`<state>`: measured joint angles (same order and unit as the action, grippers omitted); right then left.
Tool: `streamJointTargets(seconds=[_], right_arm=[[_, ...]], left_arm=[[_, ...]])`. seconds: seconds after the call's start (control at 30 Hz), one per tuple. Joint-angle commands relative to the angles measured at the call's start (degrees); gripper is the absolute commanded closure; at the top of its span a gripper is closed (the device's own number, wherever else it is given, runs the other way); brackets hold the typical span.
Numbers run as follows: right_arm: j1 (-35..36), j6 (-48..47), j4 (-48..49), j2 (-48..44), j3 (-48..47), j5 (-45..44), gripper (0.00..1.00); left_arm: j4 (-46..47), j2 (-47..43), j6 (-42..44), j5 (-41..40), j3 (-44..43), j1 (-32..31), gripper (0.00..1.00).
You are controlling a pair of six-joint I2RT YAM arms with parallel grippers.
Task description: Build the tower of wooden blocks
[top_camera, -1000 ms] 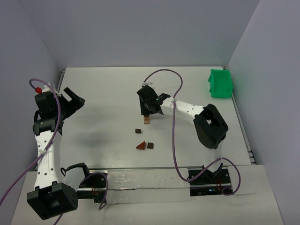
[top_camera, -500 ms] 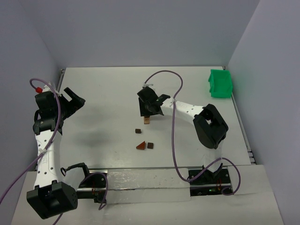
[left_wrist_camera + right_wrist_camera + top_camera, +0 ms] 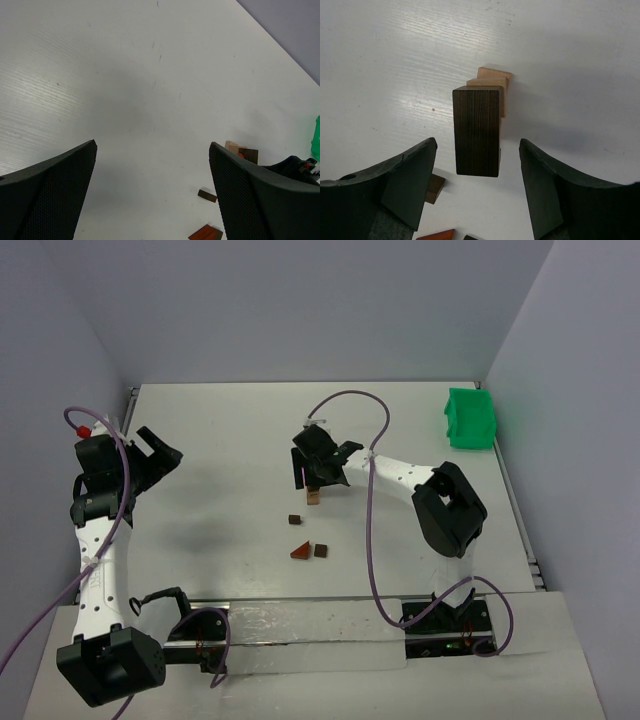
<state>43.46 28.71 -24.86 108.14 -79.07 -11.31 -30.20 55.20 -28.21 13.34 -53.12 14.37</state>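
Observation:
The wood block tower (image 3: 313, 497) stands mid-table, a dark brown block (image 3: 477, 131) upright on light tan blocks (image 3: 492, 82). My right gripper (image 3: 312, 474) hovers over it, open; its fingers (image 3: 407, 175) flank the dark block with a gap on each side and touch nothing. Loose wood blocks lie nearer the arms: a small dark bar (image 3: 295, 520), a reddish-brown wedge (image 3: 301, 551) and a dark cube (image 3: 321, 550). My left gripper (image 3: 160, 452) hangs open and empty at the far left. In its wrist view the left gripper (image 3: 152, 145) faces bare table, with the tower (image 3: 240, 151) behind its right finger.
A green bin (image 3: 470, 418) sits at the back right corner by the wall. Purple cables loop over both arms. The small dark bar (image 3: 434, 189) lies just beside the right gripper's left finger.
The right jaws have spread apart and let go of the dark brown block, which stays on the tan blocks. The left arm has not moved.

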Motion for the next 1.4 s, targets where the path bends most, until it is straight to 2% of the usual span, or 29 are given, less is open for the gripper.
streamJointTargets(seconds=[0.0, 0.37, 0.73, 1.37], right_arm=[[-0.54, 0.76, 0.06, -0.38, -2.76, -1.2, 0.25], [-1.27, 2.62, -2.23, 4.5, -7.55, -0.21, 0.27], [-1.64, 4.44, -4.49, 8.8, -10.14, -0.2, 0.23], [-3.03, 7.02, -5.5, 12.4, -10.49, 1.51, 0.36]], left_arm=[[2.16, -0.13, 0.52, 0.81, -0.58, 0.25, 0.01], [2.08, -0.56, 0.68, 0.9, -0.31, 0.22, 0.01], [1.98, -1.06, 0.78, 0.81, -0.3, 0.31, 0.01], [2.2, -0.93, 0.65, 0.63, -0.01, 0.31, 0.01]])
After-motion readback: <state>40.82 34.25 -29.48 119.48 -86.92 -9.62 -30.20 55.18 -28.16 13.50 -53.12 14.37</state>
